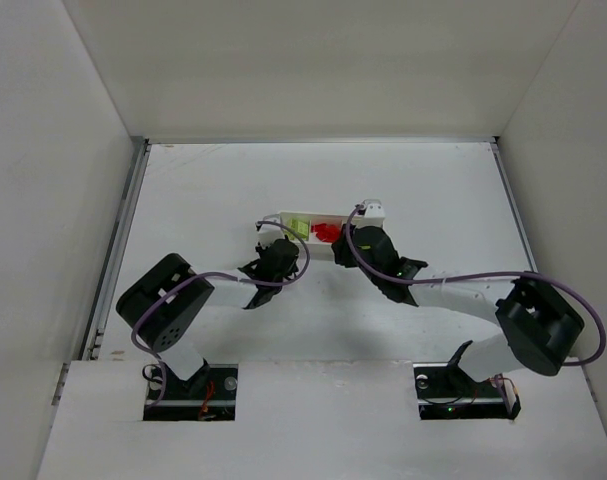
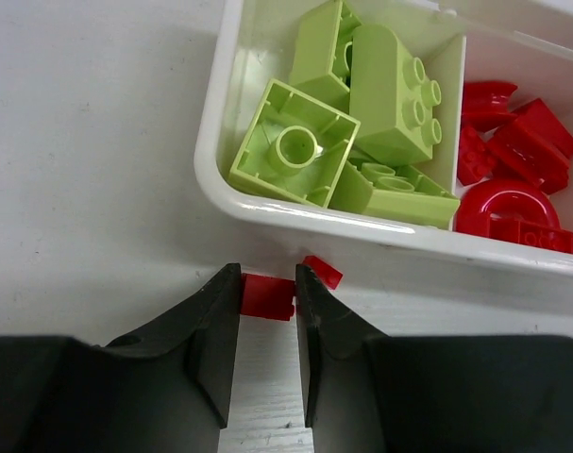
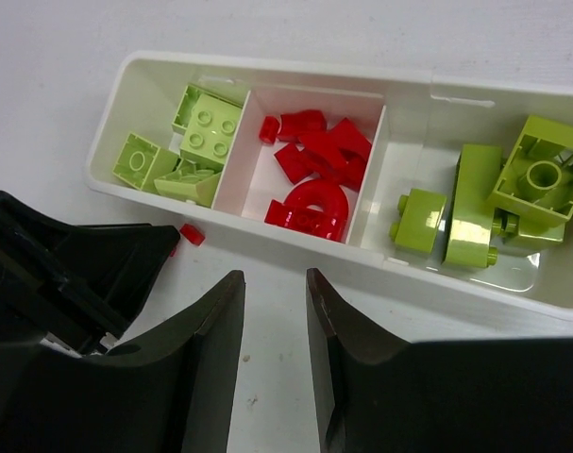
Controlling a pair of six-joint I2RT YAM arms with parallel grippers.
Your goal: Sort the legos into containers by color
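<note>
Left wrist view: left hand (image 2: 267, 283) clamps a red brick (image 2: 268, 298) on the surface (image 2: 78, 189) beside the tray (image 2: 362, 226).
Contact looks made, not certain; next, lift it into the red compartment (image 3: 241, 160). Right hand (image 3: 275, 311) released, empty.

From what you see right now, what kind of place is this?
Probably a robot test cell: a white table boxed in by plain white panels, a left arm and a right arm bolted at its near edge, and a tray of legos.
</note>
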